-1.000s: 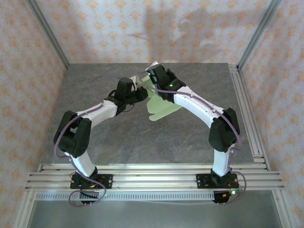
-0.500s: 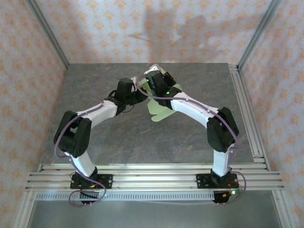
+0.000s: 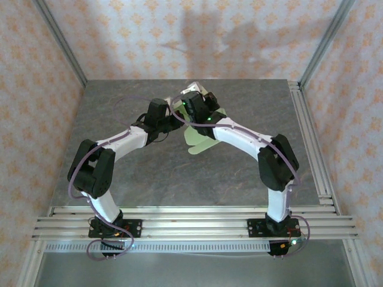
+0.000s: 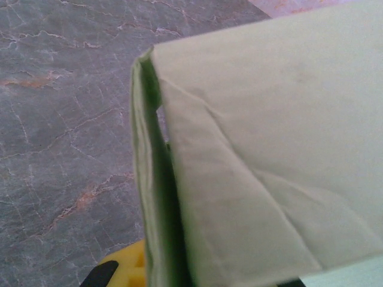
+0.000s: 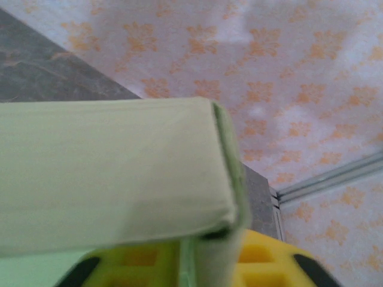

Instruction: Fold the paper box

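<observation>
Right arm's stayed over the paper box (image 3: 200, 140) since a sec ago. Left hand (image 3: 176, 118) seems clamped on it; right hand (image 5: 188, 263) can't tell. Thin, light, floppy card: pinch near creases.

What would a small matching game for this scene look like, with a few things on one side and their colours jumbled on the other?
Things:
1. paper box
2. table
3. back wall
4. rails at the near edge

Colours:
A. grey, marbled like stone
B. pale yellow-green
C. silvery metal
D. pinkish with an orange flower pattern

Pairs: 1-B, 2-A, 3-D, 4-C
</observation>
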